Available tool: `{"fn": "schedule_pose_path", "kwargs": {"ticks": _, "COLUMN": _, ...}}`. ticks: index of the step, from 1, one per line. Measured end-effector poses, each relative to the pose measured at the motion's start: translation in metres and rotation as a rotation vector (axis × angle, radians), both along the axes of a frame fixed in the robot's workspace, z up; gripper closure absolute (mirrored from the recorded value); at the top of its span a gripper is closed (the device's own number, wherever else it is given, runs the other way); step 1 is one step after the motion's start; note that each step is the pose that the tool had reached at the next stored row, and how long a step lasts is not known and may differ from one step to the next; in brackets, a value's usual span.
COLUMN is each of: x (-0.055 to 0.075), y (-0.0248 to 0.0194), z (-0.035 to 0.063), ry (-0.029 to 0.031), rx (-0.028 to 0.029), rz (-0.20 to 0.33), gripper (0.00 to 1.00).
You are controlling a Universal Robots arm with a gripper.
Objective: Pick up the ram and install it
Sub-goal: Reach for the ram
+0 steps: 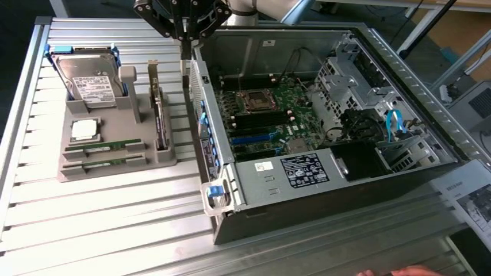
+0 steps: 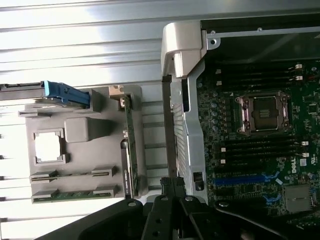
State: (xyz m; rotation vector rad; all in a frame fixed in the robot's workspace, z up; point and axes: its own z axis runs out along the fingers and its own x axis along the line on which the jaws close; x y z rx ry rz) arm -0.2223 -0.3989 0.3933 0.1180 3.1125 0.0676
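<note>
My pincer (image 1: 184, 41) is closed tight with nothing in it. It hangs above the left wall of the open computer case (image 1: 322, 198), between the case and the grey holder (image 1: 134, 131) on the bench (image 1: 100, 224). In the exterior view the ram (image 1: 103, 148) sits in a holder slot at seven o'clock from me. A second stick (image 1: 103, 165) is just beside it, at its six o'clock. The motherboard's memory slots (image 1: 257, 121) are at my four o'clock.

Bright glare on slatted table (image 1: 107, 230); computer case (image 1: 322, 201) interior shadowed.
</note>
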Motion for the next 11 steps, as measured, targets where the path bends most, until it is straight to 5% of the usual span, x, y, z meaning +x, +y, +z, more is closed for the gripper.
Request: {"fn": "schedule_pose_path", "kwargs": {"ticks": 11, "x": -0.024, "y": 0.0000, "z": 0.0000, "ry": -0.0001, "rx": 0.0000, "rz": 0.000, "gripper": 0.90}}
